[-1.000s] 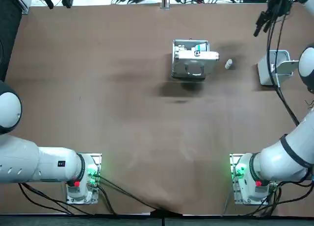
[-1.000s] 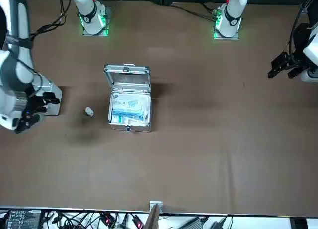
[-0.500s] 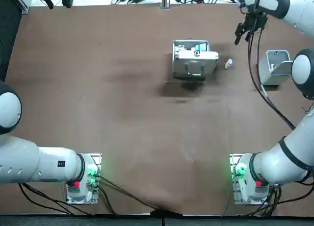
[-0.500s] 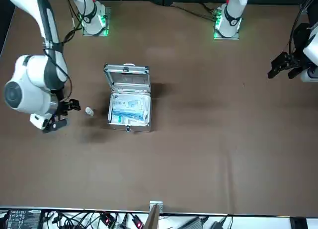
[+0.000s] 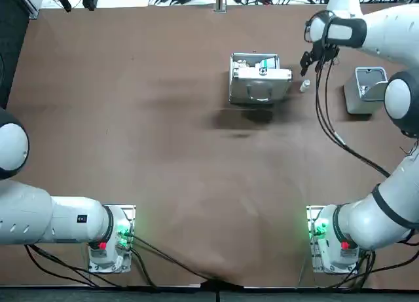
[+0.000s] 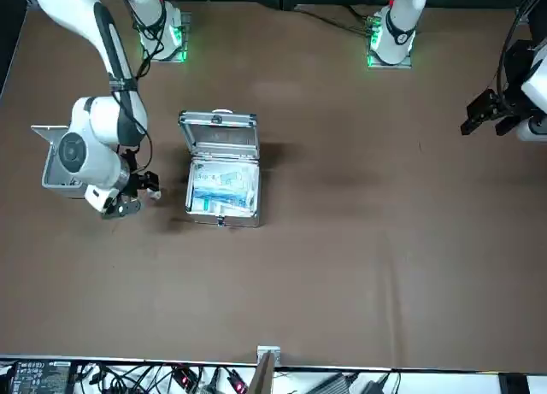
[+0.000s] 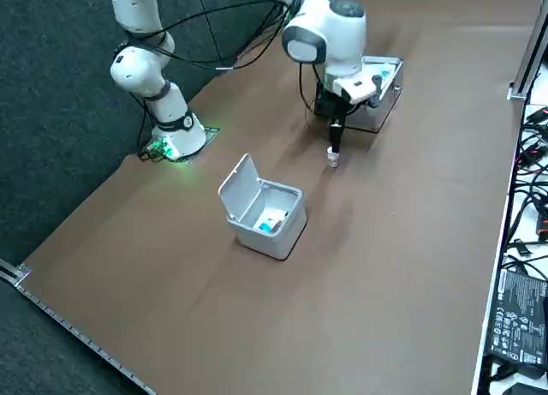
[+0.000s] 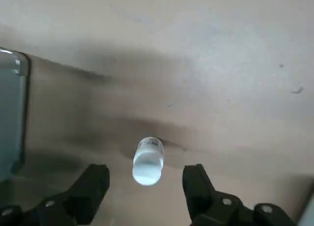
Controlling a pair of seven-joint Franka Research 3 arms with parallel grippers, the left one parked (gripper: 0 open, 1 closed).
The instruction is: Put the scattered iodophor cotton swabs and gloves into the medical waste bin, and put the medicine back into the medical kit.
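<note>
The right gripper (image 5: pixel 304 68) is found shifted left from the top view's upper-right corner, fingers spread apart, poised over the medicine bottle (image 5: pixel 305 86), which is standing right of the medical kit (image 5: pixel 252 92).

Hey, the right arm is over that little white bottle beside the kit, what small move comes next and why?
Probably lower straight down around the bottle. The right pincer is open and hangs above the medicine bottle, which shows centred between its fingers, beside the medical kit and not yet gripped.
</note>
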